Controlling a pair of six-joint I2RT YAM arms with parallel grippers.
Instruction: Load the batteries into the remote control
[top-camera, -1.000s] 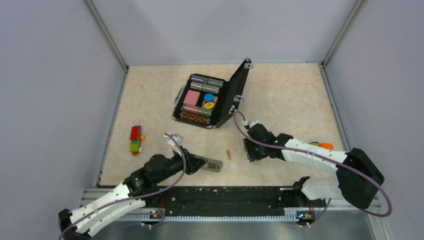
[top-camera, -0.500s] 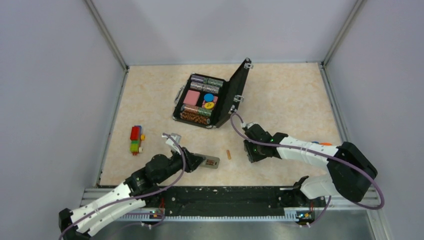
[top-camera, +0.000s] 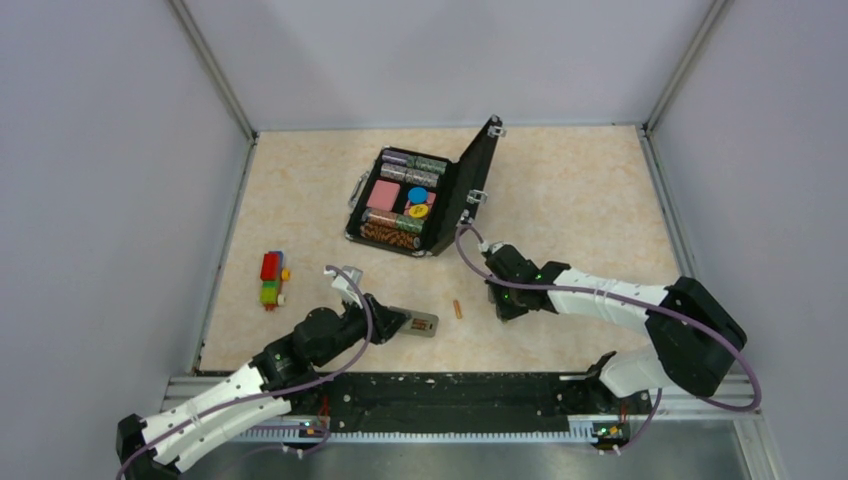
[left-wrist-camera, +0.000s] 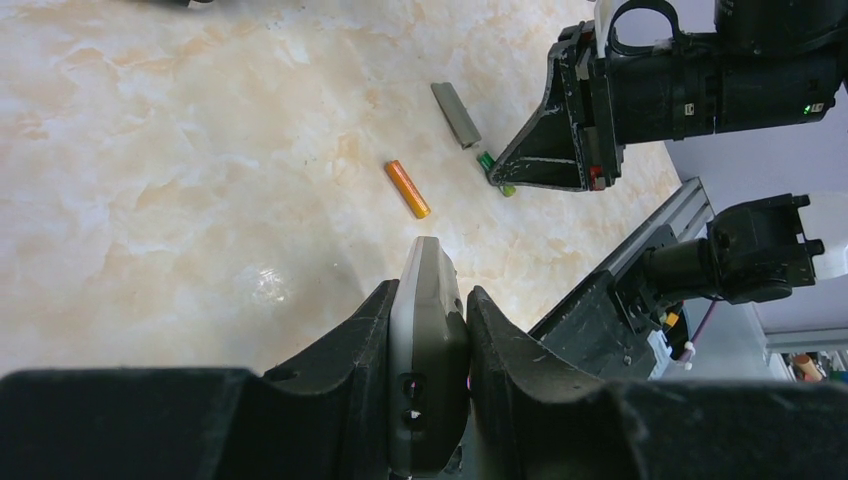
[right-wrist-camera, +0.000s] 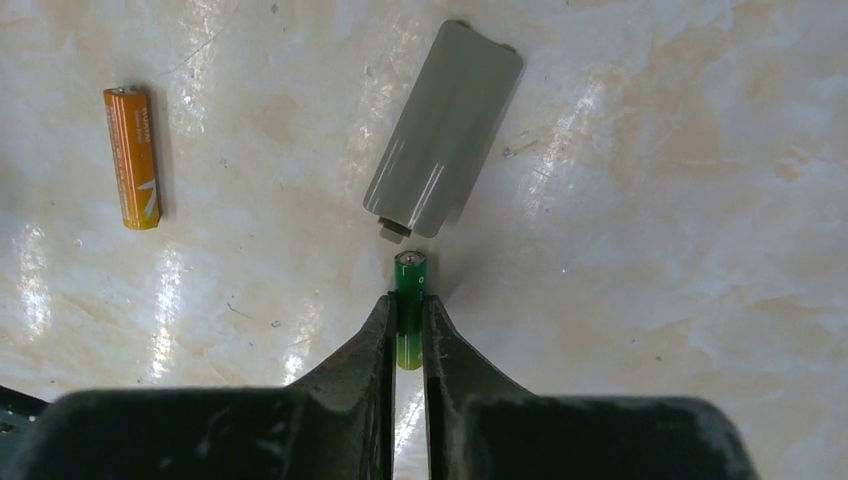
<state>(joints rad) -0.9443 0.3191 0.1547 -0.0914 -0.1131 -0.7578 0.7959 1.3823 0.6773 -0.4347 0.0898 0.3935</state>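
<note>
Low in the top view, we see the left gripper (top-camera: 388, 322) clamped tight on the remote (top-camera: 421, 325), fingers pressed to both broad faces. The remote juts toward frame centre, lifted off the table (top-camera: 580, 200). In the left wrist view it sits edge-on between the fingers (left-wrist-camera: 500, 340), filling the bottom middle of the frame.

Just past its tip, the orange battery (top-camera: 457, 309) lies loose on the table, near the middle of the frame and touching nothing.

Right of that, the right gripper (top-camera: 505, 310) points down at the table. Its wrist view shows the fingers (right-wrist-camera: 372, 340) drawn to a narrow slot around the green battery (right-wrist-camera: 409, 270), which lies flat on the table with a finger on either side (only its top end pokes out). Just above that end lies the grey cover (right-wrist-camera: 443, 130), tilted, a sliver apart from it.

At mid-left sits the block toy (top-camera: 272, 279). Further up, above centre, the black case (top-camera: 478, 180) stands open.
</note>
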